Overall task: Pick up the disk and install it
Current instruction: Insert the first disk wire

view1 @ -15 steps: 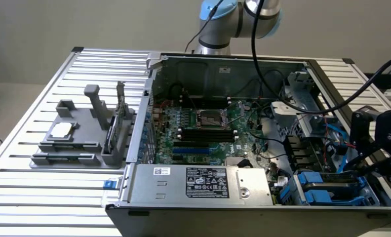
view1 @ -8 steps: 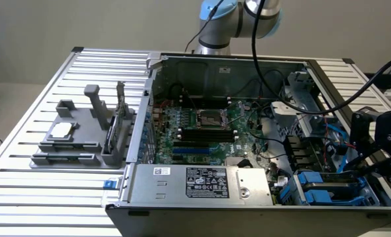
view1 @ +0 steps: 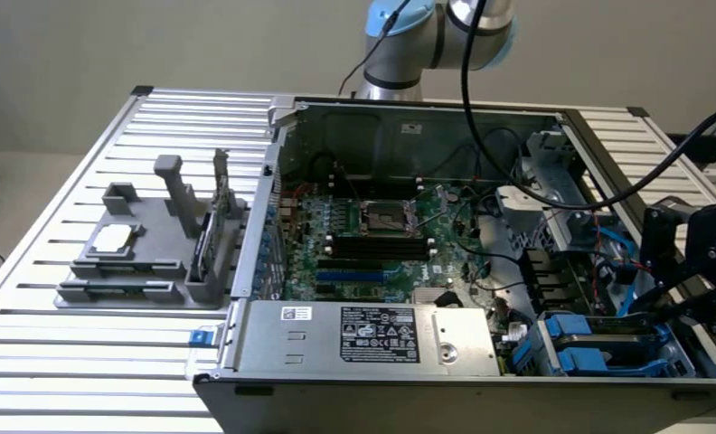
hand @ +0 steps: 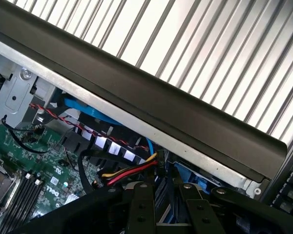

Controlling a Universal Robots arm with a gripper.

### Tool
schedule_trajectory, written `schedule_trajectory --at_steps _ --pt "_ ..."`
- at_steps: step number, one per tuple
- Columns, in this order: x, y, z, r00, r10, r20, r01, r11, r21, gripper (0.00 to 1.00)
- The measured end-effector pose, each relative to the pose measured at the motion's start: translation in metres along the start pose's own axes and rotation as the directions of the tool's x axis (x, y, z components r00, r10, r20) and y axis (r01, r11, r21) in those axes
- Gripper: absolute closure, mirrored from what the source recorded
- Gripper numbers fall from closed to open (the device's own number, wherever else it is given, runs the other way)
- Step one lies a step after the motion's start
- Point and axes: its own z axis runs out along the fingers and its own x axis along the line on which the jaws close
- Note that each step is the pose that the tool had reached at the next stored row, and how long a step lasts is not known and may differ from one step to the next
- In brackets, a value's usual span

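At the exterior view's right, the gripper (view1: 678,298) hangs just above the disk (view1: 602,354), apparently seated in the case (view1: 455,402); whether it grips cannot be told.

The exterior view is taken from high above the near edge of the slatted table (view1: 44,362), angled down toward the far side, so that the whole open computer case (view1: 455,402) and the arm (view1: 394,45) behind it are seen from a moderate distance. The wrist view is taken close above the case at the exterior view's right, apparently tilted outward past the gripper (hand: 163,187) over the case wall (hand: 136,97) to the slats (hand: 210,44). The motherboard (view1: 371,226) (hand: 24,170), that wall and the table are shared by both views.
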Motion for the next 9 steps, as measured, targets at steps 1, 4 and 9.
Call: schedule_trajectory --at_steps 1,4,9 --pt "0.0 0.0 0.0001 1.0 0.0 -0.0003 0.0 1.0 -0.0001 0.75" --pt "0.0 0.0 0.0005 1.0 0.0 -0.0009 0.0 1.0 -0.0004 0.77" --pt "0.0 0.0 0.0008 1.0 0.0 -0.0015 0.0 1.0 -0.0008 0.84"
